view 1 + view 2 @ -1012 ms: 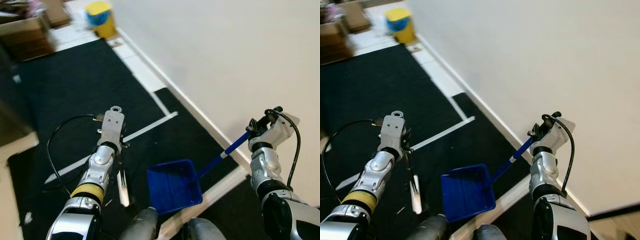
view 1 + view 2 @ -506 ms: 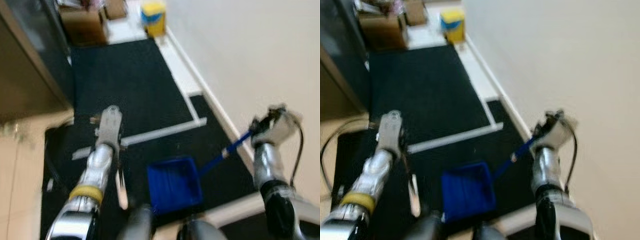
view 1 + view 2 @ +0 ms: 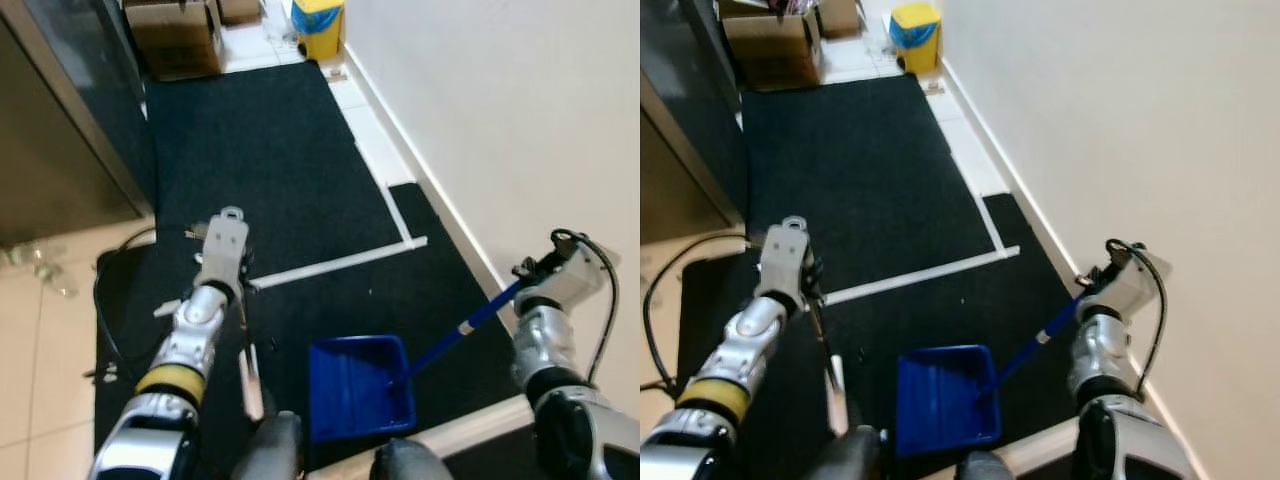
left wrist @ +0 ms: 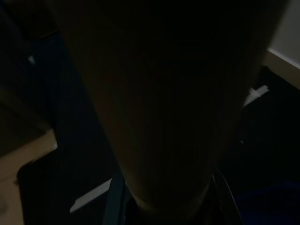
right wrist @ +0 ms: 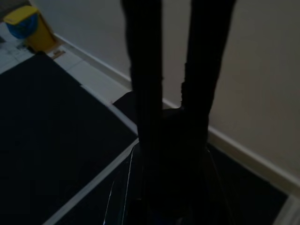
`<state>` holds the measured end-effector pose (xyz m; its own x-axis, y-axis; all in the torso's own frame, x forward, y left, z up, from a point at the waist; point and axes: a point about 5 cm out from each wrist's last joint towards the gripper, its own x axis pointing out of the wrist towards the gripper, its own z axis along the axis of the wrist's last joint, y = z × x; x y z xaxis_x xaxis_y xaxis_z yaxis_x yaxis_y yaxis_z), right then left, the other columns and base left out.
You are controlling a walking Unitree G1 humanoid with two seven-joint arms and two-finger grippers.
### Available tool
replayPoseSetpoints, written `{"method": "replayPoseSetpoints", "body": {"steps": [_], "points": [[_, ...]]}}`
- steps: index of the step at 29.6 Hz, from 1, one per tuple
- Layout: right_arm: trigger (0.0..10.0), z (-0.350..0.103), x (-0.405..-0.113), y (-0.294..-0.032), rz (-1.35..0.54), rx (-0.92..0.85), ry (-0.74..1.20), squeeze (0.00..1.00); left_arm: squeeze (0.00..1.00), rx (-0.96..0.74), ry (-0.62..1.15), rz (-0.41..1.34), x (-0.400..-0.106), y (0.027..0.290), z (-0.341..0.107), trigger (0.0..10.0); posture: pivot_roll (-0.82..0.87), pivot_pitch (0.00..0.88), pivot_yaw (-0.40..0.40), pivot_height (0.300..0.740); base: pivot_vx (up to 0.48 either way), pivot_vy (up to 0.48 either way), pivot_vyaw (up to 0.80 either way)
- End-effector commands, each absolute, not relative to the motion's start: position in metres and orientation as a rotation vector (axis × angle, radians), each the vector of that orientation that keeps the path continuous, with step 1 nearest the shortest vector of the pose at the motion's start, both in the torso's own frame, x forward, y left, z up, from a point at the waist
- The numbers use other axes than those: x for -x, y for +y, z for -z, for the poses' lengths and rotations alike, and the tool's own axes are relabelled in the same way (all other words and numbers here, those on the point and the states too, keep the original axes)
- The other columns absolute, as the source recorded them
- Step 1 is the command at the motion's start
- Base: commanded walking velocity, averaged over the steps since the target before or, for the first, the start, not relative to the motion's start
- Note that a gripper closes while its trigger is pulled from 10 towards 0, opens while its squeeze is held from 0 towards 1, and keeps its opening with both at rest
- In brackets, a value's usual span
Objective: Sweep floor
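Blue plastic marks your dustpan [image 3: 358,388]: it sits low over the black mat [image 3: 260,160], just ahead of the robot's feet, mouth facing back toward you. Its long blue handle [image 3: 470,325] runs up and back to your right tool [image 3: 524,272], which is clamped on the handle's upper end close beside the white wall [image 3: 520,120].

Your left tool [image 3: 236,290] holds a thin dark stick, probably the broom handle [image 3: 243,335], which drops to a pale end [image 3: 252,385] near the mat, just beside the pan's left edge. You cannot tell from the dark left wrist view exactly how those fingers sit, though the stick appears gripped.

Judging by this, you are between strokes, carrying both implements along the corridor and looking for dirt. A white tape line [image 3: 335,265] crosses the mat ahead, and a yellow bin [image 3: 320,18] with cardboard boxes [image 3: 178,30] stands at the far end.

Next, you would want to lower the pan's lip flat onto the mat, then draw the broom end toward its mouth. Watch the right elbow against the wall, and keep the cable [image 3: 105,300] by your left arm clear of the stroke.
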<state>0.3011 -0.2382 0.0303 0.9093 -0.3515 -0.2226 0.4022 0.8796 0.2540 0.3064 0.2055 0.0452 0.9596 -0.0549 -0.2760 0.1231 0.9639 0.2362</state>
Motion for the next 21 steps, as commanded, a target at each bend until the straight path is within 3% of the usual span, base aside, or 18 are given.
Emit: {"method": "replayPoseSetpoints", "body": {"steps": [1, 13, 21], "points": [[10.0, -0.031, -0.299, -0.246, 0.431, -0.316, 0.156, 0.0, 0.0, -0.298, 0.302, 0.112, -0.303, 0.206, -0.04, 10.0, 0.15, 0.022, -0.055, 0.74, 0.0, 0.48, 0.0], [10.0, -0.03, -0.298, -0.245, 0.435, -0.322, 0.167, 0.0, 0.0, -0.33, 0.306, 0.118, -0.305, 0.211, -0.044, 10.0, 0.15, 0.016, -0.055, 0.74, 0.0, 0.48, 0.0], [10.0, -0.032, -0.302, -0.242, 0.458, -0.359, 0.158, 0.0, 0.0, -0.485, 0.258, 0.102, -0.311, 0.222, -0.058, 10.0, 0.16, 0.02, -0.057, 0.74, 0.0, 0.48, 0.0]]}}
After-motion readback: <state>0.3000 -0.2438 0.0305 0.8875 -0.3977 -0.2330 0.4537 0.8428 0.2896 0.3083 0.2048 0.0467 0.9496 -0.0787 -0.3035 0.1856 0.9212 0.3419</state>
